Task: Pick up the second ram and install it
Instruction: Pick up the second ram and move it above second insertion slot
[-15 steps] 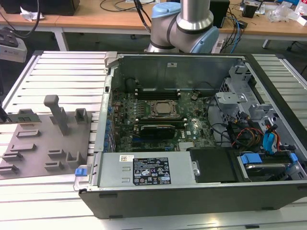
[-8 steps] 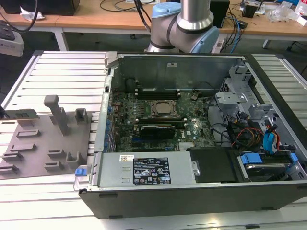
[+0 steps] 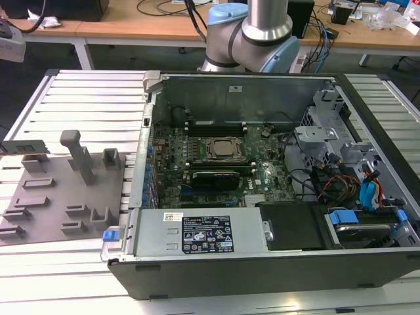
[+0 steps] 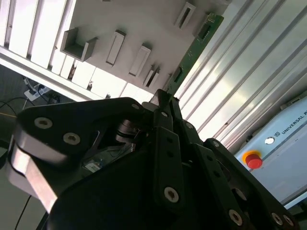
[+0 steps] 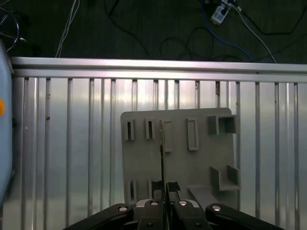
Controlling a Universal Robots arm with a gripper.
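The second ram (image 4: 194, 48) is a thin green stick, and my gripper (image 4: 165, 98) is shut on one end of it. The rest of the stick reaches away from the black fingers (image 4: 168, 143) over the grey holder tray (image 4: 144, 19). In the first wrist view the ram (image 5: 161, 158) appears edge-on as a dark line rising from the gripper (image 5: 163, 188), above the tray (image 5: 182, 163). The open computer case (image 3: 262, 170) lies in the exterior view's right, with the motherboard's CPU socket (image 3: 223, 149) between long black memory slots (image 3: 216, 130).
The holder tray (image 3: 52, 197) with its upright blocks lies on the ribbed aluminium table (image 3: 92, 98) at the exterior view's left, beside the case. The power supply (image 3: 197, 233) and drive cables (image 3: 354, 184) fill the case's near side. The arm's base (image 3: 252, 39) stands behind the case.
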